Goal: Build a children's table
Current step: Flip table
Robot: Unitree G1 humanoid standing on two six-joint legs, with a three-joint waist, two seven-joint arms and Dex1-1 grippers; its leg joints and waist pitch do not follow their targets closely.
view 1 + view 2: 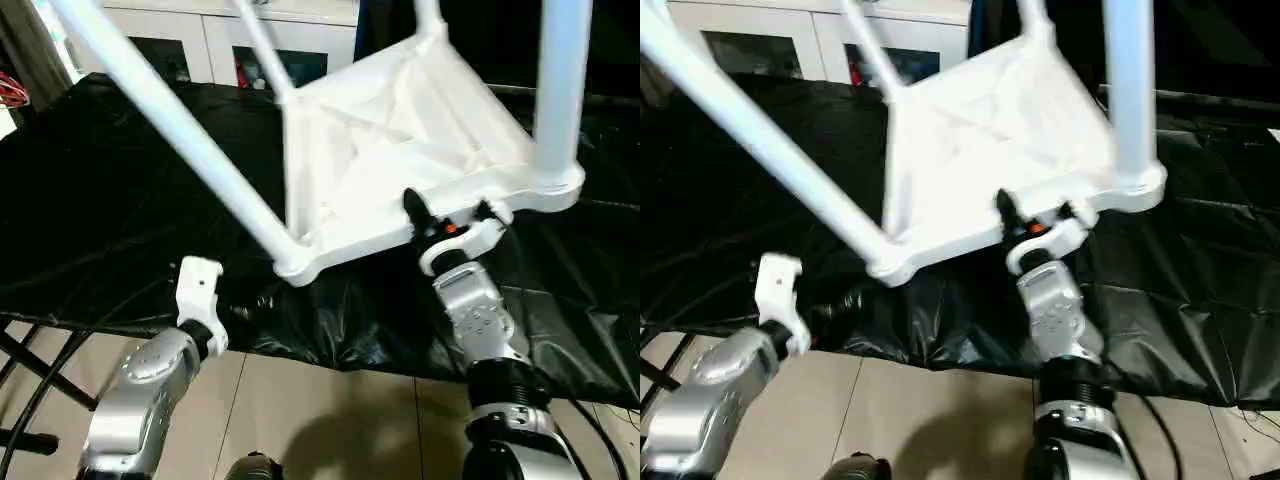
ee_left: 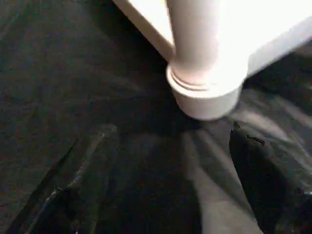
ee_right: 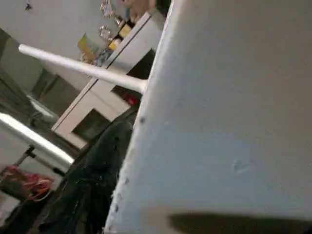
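The children's table [image 1: 400,130] lies upside down and tilted on the black cover, ribbed underside up. A long white leg [image 1: 180,130] slants up to the left from the near-left corner socket [image 1: 293,262], and another leg [image 1: 560,90] stands in the near-right socket. Two more legs [image 1: 262,45] rise at the far side. My right gripper [image 1: 447,222] is shut on the tabletop's near edge, one black finger [image 1: 413,212] lying over the rim. My left gripper [image 1: 225,305] sits low at the work table's front edge, apart from the near-left socket [image 2: 204,92] and holding nothing.
The black-covered work table [image 1: 100,200] spreads under everything, its front edge just ahead of my forearms. A white cabinet [image 1: 200,40] stands behind it. Cables and a black stand leg [image 1: 30,370] run over the tan floor at the left.
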